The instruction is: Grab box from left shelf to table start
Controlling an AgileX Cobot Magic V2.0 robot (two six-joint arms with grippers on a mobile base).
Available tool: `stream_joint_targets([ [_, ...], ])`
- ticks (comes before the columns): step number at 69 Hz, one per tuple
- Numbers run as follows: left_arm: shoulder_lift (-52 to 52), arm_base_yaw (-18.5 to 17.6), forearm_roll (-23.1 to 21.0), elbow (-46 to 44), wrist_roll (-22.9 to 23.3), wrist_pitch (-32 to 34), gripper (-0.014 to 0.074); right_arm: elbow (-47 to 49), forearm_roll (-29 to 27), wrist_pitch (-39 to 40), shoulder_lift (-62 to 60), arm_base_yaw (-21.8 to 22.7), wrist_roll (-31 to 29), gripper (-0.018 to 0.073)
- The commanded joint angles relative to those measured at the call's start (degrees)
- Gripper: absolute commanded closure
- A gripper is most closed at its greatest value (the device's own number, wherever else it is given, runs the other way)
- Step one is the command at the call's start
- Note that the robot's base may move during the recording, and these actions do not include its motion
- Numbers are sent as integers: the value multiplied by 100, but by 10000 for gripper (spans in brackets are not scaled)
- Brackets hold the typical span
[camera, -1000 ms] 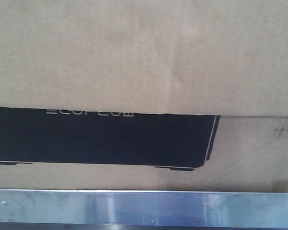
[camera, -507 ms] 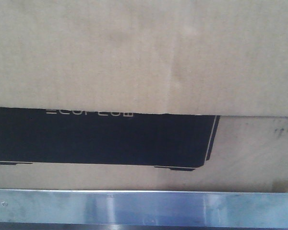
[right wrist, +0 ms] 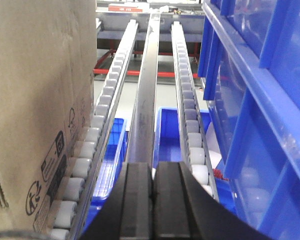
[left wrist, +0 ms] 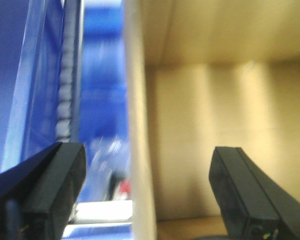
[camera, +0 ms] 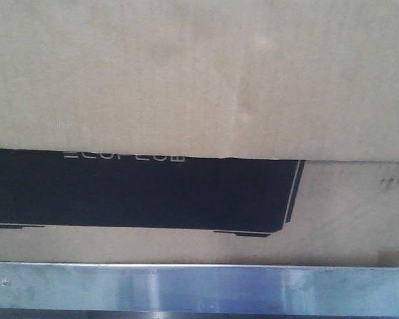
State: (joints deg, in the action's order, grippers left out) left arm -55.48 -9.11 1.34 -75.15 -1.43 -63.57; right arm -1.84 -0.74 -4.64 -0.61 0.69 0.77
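The brown cardboard box [camera: 199,80] fills the front view, its black rectangle with pale lettering at lower left, resting behind the left shelf's metal rail [camera: 199,289]. In the left wrist view my left gripper [left wrist: 147,200] is open, its fingers [left wrist: 55,190] straddling the box's upright side wall [left wrist: 140,150]; the right-hand one is inside the box. In the right wrist view my right gripper [right wrist: 153,200] is shut and empty, beside the box's side [right wrist: 35,110], which stands on the rollers. The table is out of view.
White roller tracks [right wrist: 107,105] and a centre metal rail [right wrist: 147,90] run away from the right gripper. Blue bins [right wrist: 260,100] stack close on the right, and more blue bins [right wrist: 165,135] sit below the tracks. Blue bins [left wrist: 35,75] lie left of the box wall.
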Motion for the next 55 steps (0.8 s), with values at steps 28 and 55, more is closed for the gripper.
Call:
stream_joint_targets([
  [28,-971,-36,92,-381,143,92,174,660,-445,661,-54,-1,-14,483],
  [55,-1057,-36,139,-357,234,115,174,2826,-465,-1727,529,-1,-19,-60],
])
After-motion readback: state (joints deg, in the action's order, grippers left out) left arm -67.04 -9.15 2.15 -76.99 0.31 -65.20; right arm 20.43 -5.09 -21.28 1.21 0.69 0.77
